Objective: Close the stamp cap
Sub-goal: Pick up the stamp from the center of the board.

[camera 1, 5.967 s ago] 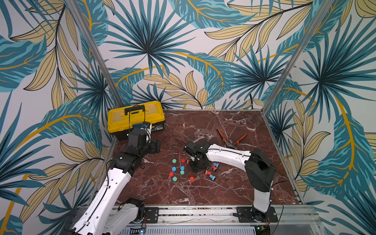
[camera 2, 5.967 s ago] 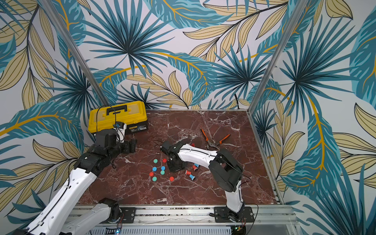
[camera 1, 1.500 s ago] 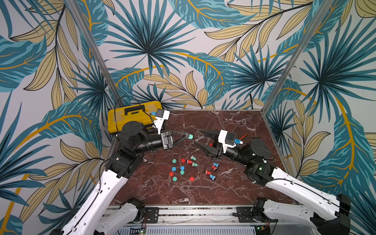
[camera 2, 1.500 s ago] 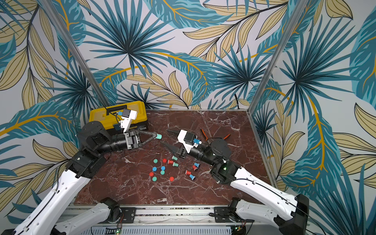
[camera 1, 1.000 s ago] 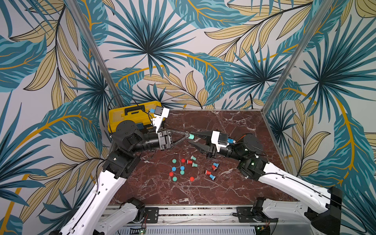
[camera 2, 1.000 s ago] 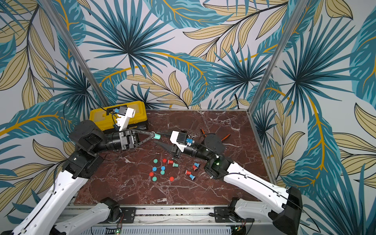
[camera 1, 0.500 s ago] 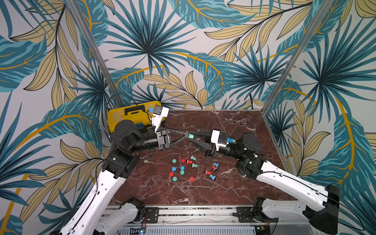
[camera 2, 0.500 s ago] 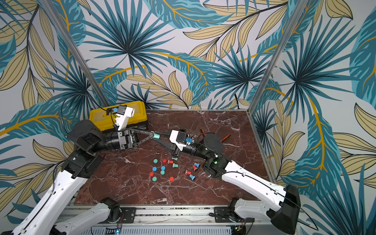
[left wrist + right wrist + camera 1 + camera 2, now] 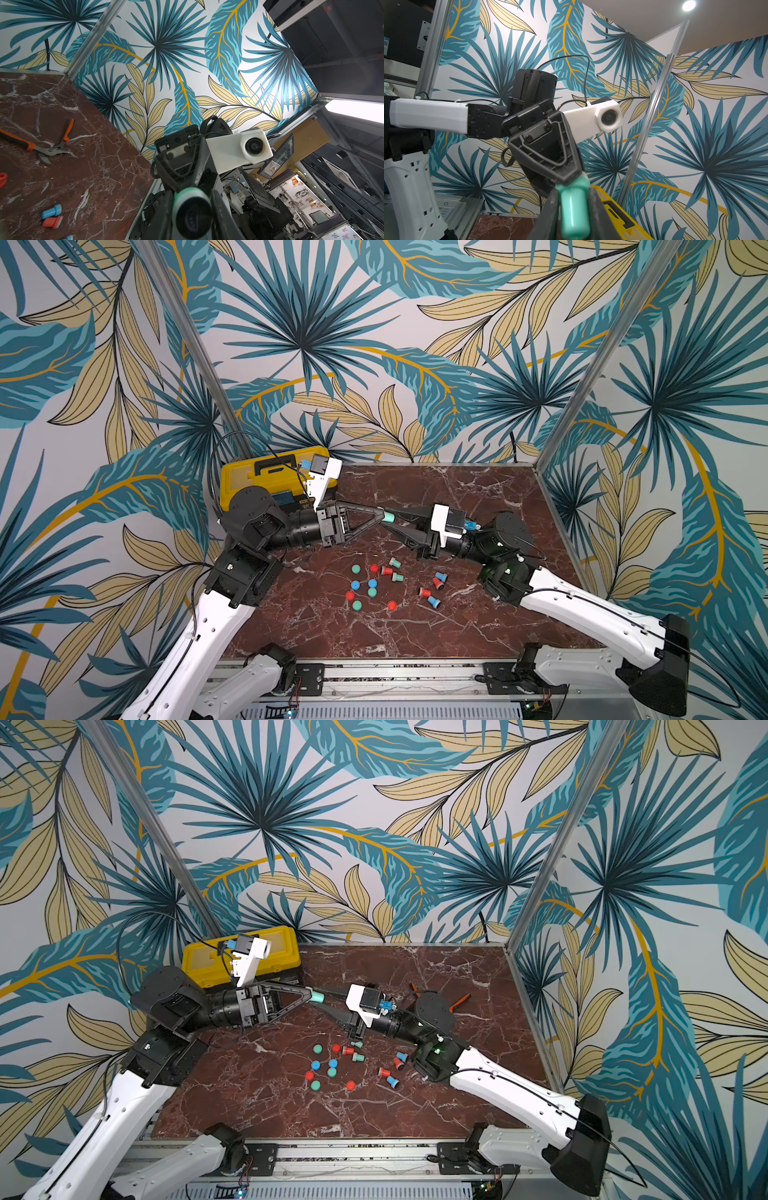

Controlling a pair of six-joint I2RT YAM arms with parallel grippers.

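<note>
A robotics lab test cell — aluminium posts [image 9: 190,333] frame leaf-print wallpaper panels [image 9: 374,323] around a marble-look tabletop [image 9: 478,489], two robot arms [image 9: 199,626] are mounted on a rail [image 9: 395,674] at its front edge, and a monitor [image 9: 278,154] and ceiling light panel [image 9: 357,111] show beyond it.

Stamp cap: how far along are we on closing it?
Done: the teal stamp is up off the table, clamped in the left hand. In hand: the right hand grips its cylinder end, both hands meeting in mid-air; whether it is fully capped cannot be told. Left: press home if needed, let go, set it down.
</note>
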